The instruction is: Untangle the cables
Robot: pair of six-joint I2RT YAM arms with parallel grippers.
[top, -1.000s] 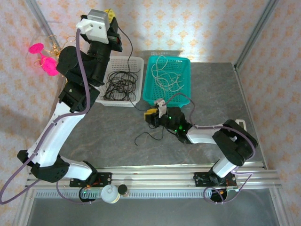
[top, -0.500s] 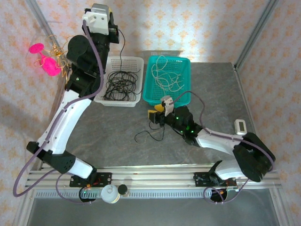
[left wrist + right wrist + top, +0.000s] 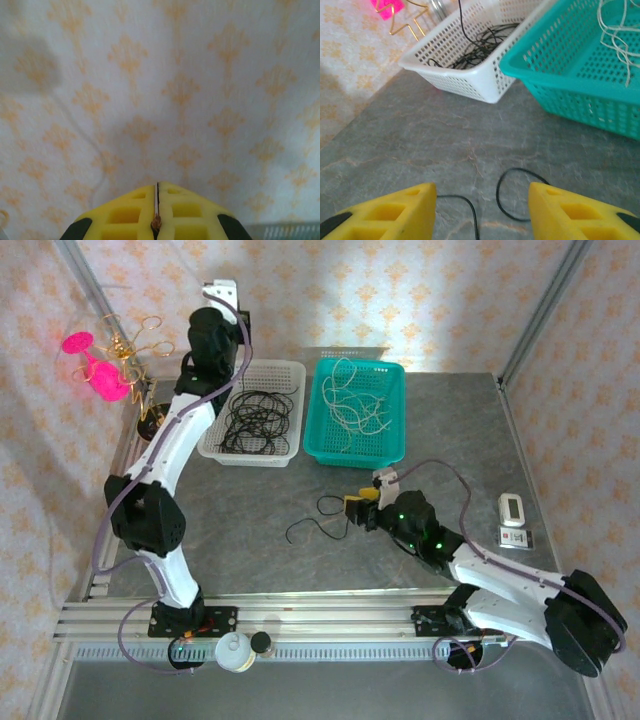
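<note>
Bottle (image 3: pixel 232 652) and black cap (image 3: pixel 261 643) are sitting at the near edge, between the two arm bases. Just beyond them the right gripper (image 3: pixel 354 512) is hovering low over the table (image 3: pixel 220 510), its yellow fingers (image 3: pixel 410 205) standing released and well apart, grasping nothing. A loose black cable (image 3: pixel 517 169) is lying flat on the table just ahead of those fingers, one loop curling in the gap between them. Nothing is blocking the way to it. Two small white devices (image 3: pixel 512 508) are resting off to the right, well apart from the cable.

Compared with a second ago, the right gripper is sitting nearer and further right, having drawn back from the teal basket (image 3: pixel 355 455). The left arm is sitting much lower, its wrist having come down while staying near the back wall.

Farther back, the white basket is holding a heap of black cables (image 3: pixel 255 415), with one black strand (image 3: pixel 462 22) rising straight up out of it. Just beside it on the right, the teal basket is holding whitish cables (image 3: pixel 350 405). Farthest off, the left gripper (image 3: pixel 156 192) is pointing at the patterned wall, its fingers clenched together. A tiny dark speck is showing at their seam, too small to identify. A pink thing (image 3: pixel 88 360) is hanging at the far left.
</note>
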